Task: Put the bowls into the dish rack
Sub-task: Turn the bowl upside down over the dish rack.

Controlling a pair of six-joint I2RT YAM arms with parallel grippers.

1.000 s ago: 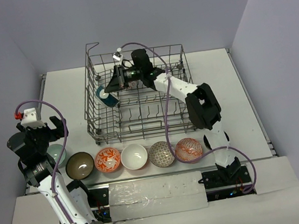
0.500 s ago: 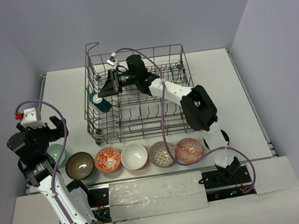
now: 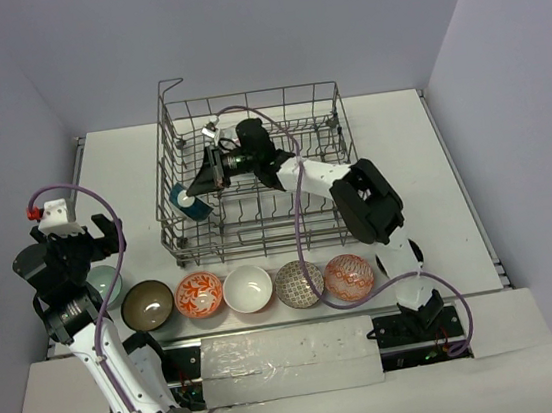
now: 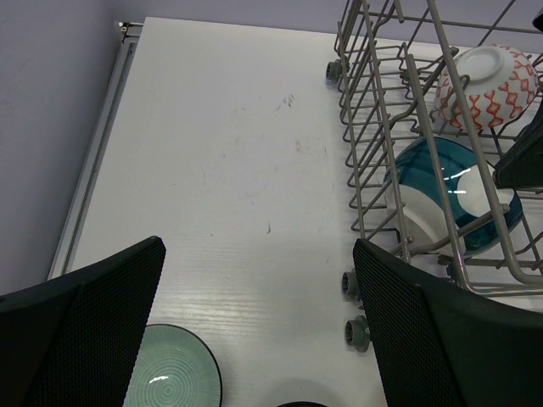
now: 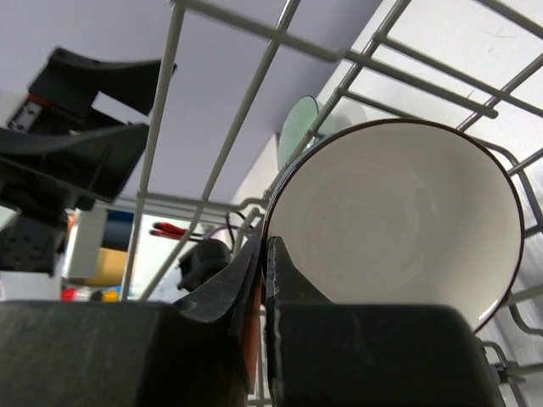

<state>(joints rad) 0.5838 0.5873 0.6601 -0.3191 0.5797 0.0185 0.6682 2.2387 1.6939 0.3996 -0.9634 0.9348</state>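
The grey wire dish rack (image 3: 252, 95) stands at the back middle. My right gripper (image 3: 198, 184) reaches into its front-left corner, shut on the rim of the teal bowl (image 3: 189, 199), which has a white inside (image 5: 399, 220) and stands on edge against the left wall (image 4: 365, 127). Just behind it in the rack leans a bowl with red zigzags (image 4: 488, 85). In front of the rack lie several bowls in a row, among them pale green (image 3: 107, 285), brown (image 3: 148, 304) and orange-patterned (image 3: 198, 295). My left gripper (image 3: 95, 247) hangs open above the pale green bowl (image 4: 174, 381), holding nothing.
The row continues with a white bowl (image 3: 248, 288), a grey-patterned bowl (image 3: 299, 284) and a red-patterned bowl (image 3: 348, 276). Small grey wheels (image 4: 355, 284) stick out at the rack's front-left foot. A raised loop (image 3: 170, 81) stands at its back-left corner. Walls close in both sides.
My right gripper has carried the teal bowl left and down toward the rack's front-left corner. The left arm has not moved.
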